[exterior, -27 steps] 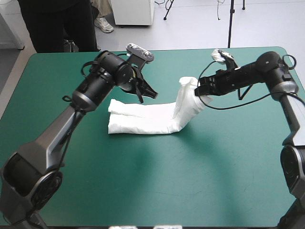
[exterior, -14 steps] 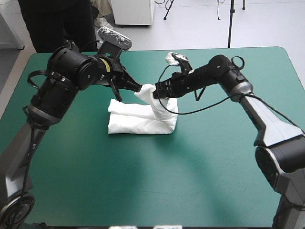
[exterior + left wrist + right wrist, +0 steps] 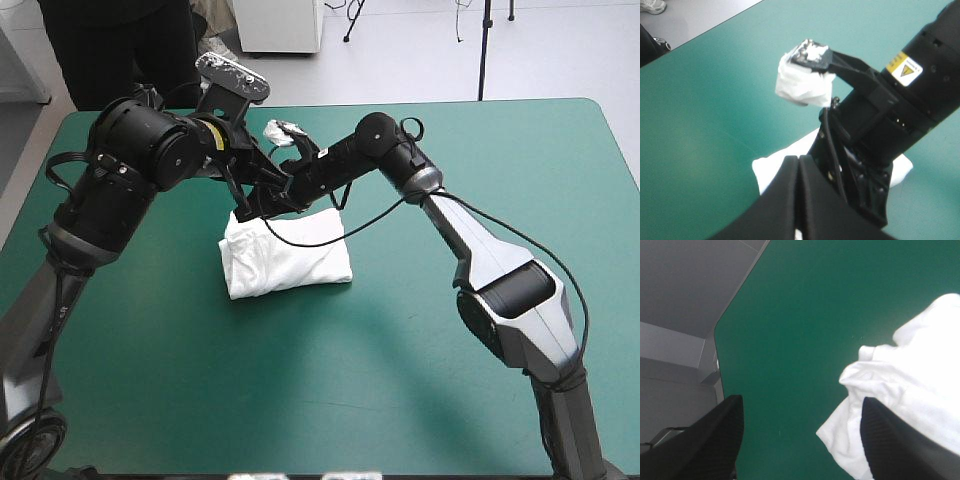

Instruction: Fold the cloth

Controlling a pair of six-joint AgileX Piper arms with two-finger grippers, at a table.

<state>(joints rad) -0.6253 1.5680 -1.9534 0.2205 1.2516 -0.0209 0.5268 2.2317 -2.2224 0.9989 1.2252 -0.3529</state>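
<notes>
**Fig.** Folded T-shirt (image 3: 290,265) on the teal-green tabletop (image 3: 450,380), with both claws at its far edge.

The T-shirt lies as a compact white bundle left of the tabletop's middle. Its long axis runs roughly left to right, and its left end sits slightly nearer to the robot.

The left claw (image 3: 254,207) and right claw (image 3: 281,194) crowd together over the far left corner, so the whole bundle lies on the robot's side of both.

The right arm reaches well across the tabletop to get there. The right arm is the nearer to the cloth.

Left wrist view: the left claw (image 3: 799,159) is clenched, its black fingers meeting in one pointed arch. White cloth (image 3: 771,170) shows just beyond the tip, and no sheet is clearly pinched. The right arm crosses close ahead.

Right wrist view: the right claw (image 3: 801,405) is released, its fingers standing wide apart. The T-shirt's rumpled edge (image 3: 910,390) lies ahead, toward one finger, not between the two.

Judgement: the fold appears laid. Any further fold would run across the long axis, and the crossed arms must separate first.
</notes>
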